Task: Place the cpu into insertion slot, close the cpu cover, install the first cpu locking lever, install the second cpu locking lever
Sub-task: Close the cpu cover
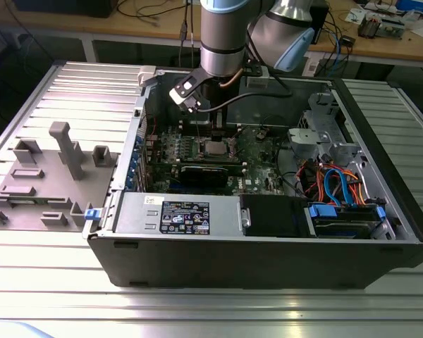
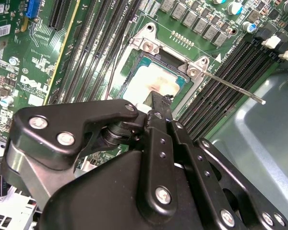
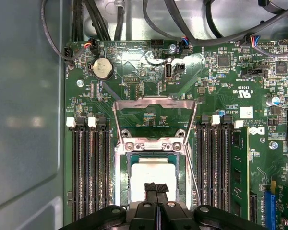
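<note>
Electronics lab: cable-strewn workbench (image 1: 70, 21) behind an opened computer case (image 1: 254, 260) on slatted table (image 1: 197, 310).

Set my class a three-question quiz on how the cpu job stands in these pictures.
1. True or false: the cpu lies in the insertion slot.
2. The cpu cover is: A) folded down over the chip, B) standing open beside the socket, C) lying outside the case.
3. Fill in: the shut gripper hangs directly over the ____.
Key: 1 true; 2 B; 3 cpu.
</note>
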Robot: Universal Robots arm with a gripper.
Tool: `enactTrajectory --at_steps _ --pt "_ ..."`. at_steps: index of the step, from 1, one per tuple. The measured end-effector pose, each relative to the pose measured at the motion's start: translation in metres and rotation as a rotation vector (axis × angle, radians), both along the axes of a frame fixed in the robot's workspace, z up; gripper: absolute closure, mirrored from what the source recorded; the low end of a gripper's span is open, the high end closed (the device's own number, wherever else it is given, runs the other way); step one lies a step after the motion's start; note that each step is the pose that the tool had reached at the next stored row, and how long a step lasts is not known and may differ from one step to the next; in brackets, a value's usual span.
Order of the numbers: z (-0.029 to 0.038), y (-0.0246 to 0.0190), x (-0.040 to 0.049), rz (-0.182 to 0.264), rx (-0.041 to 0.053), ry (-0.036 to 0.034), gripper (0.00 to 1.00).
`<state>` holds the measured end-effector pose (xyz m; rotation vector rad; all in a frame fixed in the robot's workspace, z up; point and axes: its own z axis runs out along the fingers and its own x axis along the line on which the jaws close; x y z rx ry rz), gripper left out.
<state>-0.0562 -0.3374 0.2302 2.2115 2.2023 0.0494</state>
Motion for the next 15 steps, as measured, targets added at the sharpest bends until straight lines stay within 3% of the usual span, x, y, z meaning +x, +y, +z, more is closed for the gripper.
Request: enactTrajectory --at_steps 15 --pt "0.0035 0.0000 0.0000 0.000 0.0000 0.0000 0.89"
